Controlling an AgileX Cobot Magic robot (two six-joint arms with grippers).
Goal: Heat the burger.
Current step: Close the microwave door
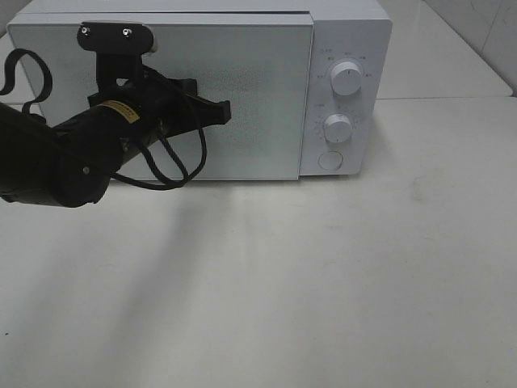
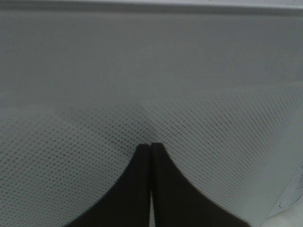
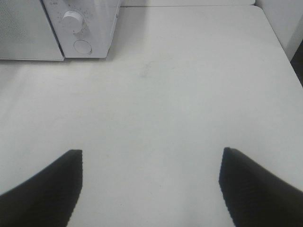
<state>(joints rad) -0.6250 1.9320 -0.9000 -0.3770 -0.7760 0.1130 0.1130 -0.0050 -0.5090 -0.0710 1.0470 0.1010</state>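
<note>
The white microwave [image 1: 347, 32] stands at the back of the table with its glass door [image 1: 258, 97] slightly ajar. The burger is out of view. My left gripper [image 1: 222, 111] is shut and empty, its tips against the door's dotted glass near the middle; the left wrist view shows the two fingers [image 2: 142, 161] pressed together on the mesh [image 2: 213, 142]. My right gripper [image 3: 151, 153] is open and empty above the bare table [image 3: 189, 94], out of the exterior view; the microwave's corner [image 3: 80, 28] lies far ahead of it.
The microwave's control panel has two white knobs [image 1: 346, 79] [image 1: 338, 127] and a round button [image 1: 330, 160]. The white table [image 1: 323, 283] spreads in front of the microwave. A black cable [image 1: 174, 166] loops under the left arm.
</note>
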